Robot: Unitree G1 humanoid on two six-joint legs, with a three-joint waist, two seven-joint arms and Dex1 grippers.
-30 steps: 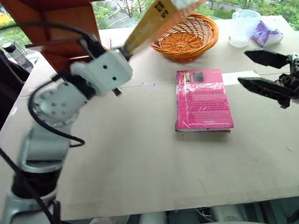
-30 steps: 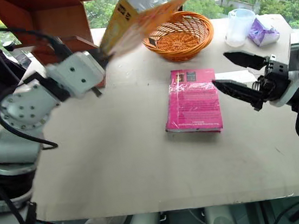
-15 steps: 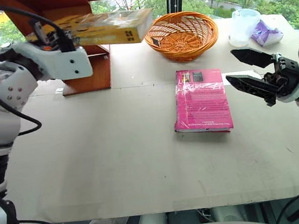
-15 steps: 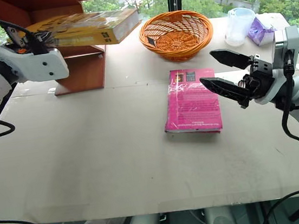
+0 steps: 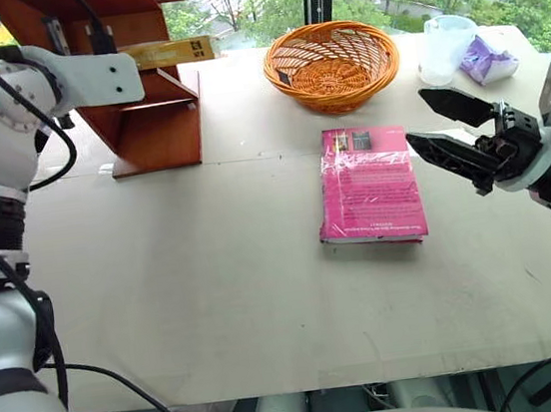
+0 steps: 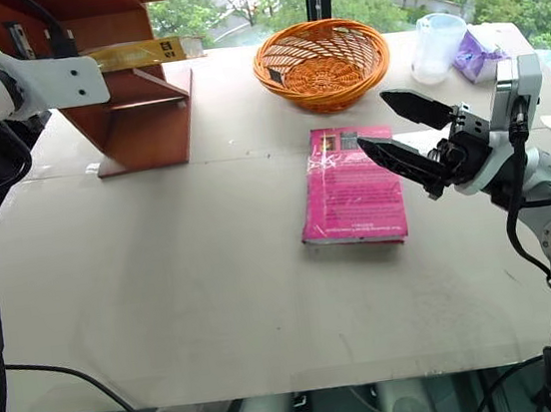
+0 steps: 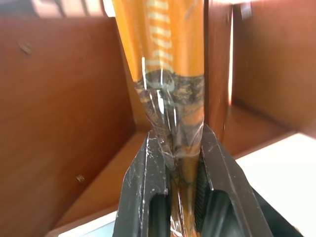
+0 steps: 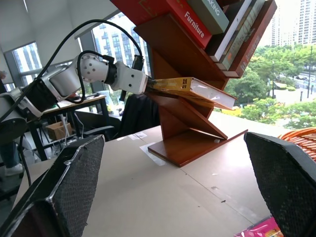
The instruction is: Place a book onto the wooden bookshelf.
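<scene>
The yellow-orange book [image 5: 168, 51] in glossy wrap lies nearly level, reaching into the wooden bookshelf [image 5: 149, 121] at the table's far left. My left gripper [image 7: 177, 143] is shut on the book's near edge, with one black finger on each cover. In the right wrist view the book [image 8: 190, 89] sits just over a slanted board of the bookshelf [image 8: 187, 133], and I cannot tell whether they touch. Above the table on the right, my right gripper [image 5: 417, 117] hangs open and empty beside the pink book.
A magenta-pink book [image 5: 370, 184] lies flat at the table's middle right. An orange wicker basket [image 5: 333, 53] stands at the back, with a clear plastic cup [image 5: 437, 48] and a purple bag [image 5: 487, 61] to its right. Other books [image 8: 217, 19] stand higher on the bookshelf.
My left arm swung the book from a raised tilt near the basket leftward, levelled it and carried it into the bookshelf. The right gripper has stayed about where it was.
</scene>
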